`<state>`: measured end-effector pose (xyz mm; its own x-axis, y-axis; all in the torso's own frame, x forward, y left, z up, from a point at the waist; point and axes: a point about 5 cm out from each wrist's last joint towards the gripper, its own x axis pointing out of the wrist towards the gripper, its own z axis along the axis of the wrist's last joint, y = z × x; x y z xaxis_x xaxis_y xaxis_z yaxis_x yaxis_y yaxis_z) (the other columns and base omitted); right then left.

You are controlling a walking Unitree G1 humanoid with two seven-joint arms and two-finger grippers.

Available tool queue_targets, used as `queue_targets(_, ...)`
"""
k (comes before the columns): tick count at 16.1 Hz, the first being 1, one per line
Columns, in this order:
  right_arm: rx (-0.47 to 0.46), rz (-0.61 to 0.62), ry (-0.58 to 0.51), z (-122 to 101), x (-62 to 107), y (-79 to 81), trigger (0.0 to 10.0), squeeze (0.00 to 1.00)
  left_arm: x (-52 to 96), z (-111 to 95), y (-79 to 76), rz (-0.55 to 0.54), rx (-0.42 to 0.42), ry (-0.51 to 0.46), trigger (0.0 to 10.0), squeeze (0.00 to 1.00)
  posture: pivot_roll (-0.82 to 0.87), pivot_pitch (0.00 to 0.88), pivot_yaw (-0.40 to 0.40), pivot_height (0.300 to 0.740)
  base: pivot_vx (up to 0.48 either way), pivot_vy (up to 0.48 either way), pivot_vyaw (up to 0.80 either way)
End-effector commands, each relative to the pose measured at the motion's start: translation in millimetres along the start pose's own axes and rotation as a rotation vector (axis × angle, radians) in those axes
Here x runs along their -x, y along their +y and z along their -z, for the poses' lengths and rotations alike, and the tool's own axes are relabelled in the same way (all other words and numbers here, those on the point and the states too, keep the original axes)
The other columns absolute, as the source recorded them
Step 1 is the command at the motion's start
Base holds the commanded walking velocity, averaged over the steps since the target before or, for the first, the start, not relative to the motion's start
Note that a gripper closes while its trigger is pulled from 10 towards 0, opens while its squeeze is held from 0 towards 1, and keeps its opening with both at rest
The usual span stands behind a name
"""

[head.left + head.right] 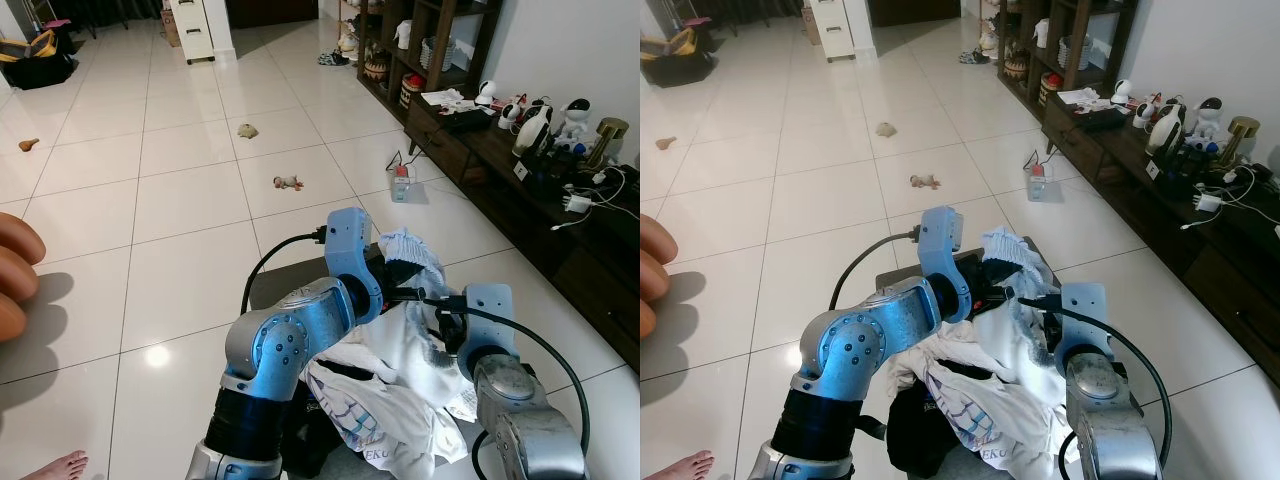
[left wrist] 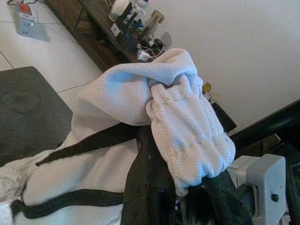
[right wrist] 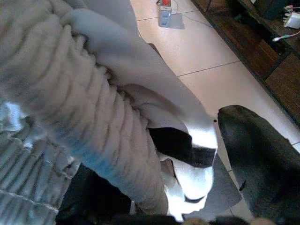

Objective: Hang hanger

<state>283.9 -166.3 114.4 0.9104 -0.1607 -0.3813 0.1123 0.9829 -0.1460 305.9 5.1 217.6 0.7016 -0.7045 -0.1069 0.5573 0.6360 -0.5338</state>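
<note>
A heap of clothes lies on a low dark stool right in front of me. On top is a white knit garment with black trim. My left gripper reaches across the heap and is shut on a bunched fold of this white garment, holding it slightly above the pile. My right gripper is close by on the right, open, with ribbed white cloth draped against one side and one black finger bare. I see no hanger among the clothes.
A person's bare foot shows at the left edge. A low wooden cabinet with gadgets and cables runs along the right wall. A power strip and small toys lie on the tiled floor ahead.
</note>
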Motion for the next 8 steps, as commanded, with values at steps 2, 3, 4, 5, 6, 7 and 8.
queue_targets(2, -0.005, -0.038, -0.05, -7.7, 3.4, 3.5, 10.0, 0.0, -6.4, 3.0, -20.9, 0.077, 0.038, -0.005, 0.0, 0.0, -0.01, 0.109, 0.025, 0.74, 0.0, 0.0, 0.0)
queue_targets(3, 0.004, -0.039, -0.052, -8.0, 4.4, 4.0, 10.0, 0.0, -6.2, 3.6, -19.6, 0.072, 0.035, -0.004, 0.0, 0.0, -0.01, 0.108, 0.026, 0.74, 0.0, 0.0, 0.0)
queue_targets(4, 0.006, -0.034, -0.049, -6.7, 5.2, 3.3, 8.2, 0.0, -4.9, 3.0, -8.8, 0.028, 0.032, -0.008, 0.0, 0.0, -0.02, 0.108, 0.025, 0.74, 0.0, 0.0, 0.0)
queue_targets(5, 0.004, -0.038, -0.048, -5.2, 5.6, 3.6, 0.0, 0.0, -1.5, 2.1, 4.3, -0.014, 0.023, -0.008, 0.0, 0.0, -0.01, 0.11, 0.025, 0.74, 0.0, 0.0, 0.0)
queue_targets(6, 0.006, -0.04, -0.047, -4.9, 5.6, 4.1, 0.0, 0.0, 1.2, 1.4, 9.6, -0.027, 0.014, -0.005, 0.0, 0.0, -0.01, 0.11, 0.025, 0.74, 0.0, 0.0, 0.0)
queue_targets(7, 0.012, -0.043, -0.046, -4.9, 5.4, 4.4, 0.0, 0.0, 4.5, 0.8, 15.3, -0.043, 0.001, -0.001, 0.0, 0.0, -0.01, 0.11, 0.026, 0.74, 0.0, 0.0, 0.0)
queue_targets(8, 0.019, -0.044, -0.044, -4.9, 4.9, 4.0, 0.0, 0.0, 8.9, 0.9, 23.3, -0.069, -0.014, 0.007, 0.0, 0.0, -0.01, 0.11, 0.026, 0.74, 0.0, 0.0, 0.0)
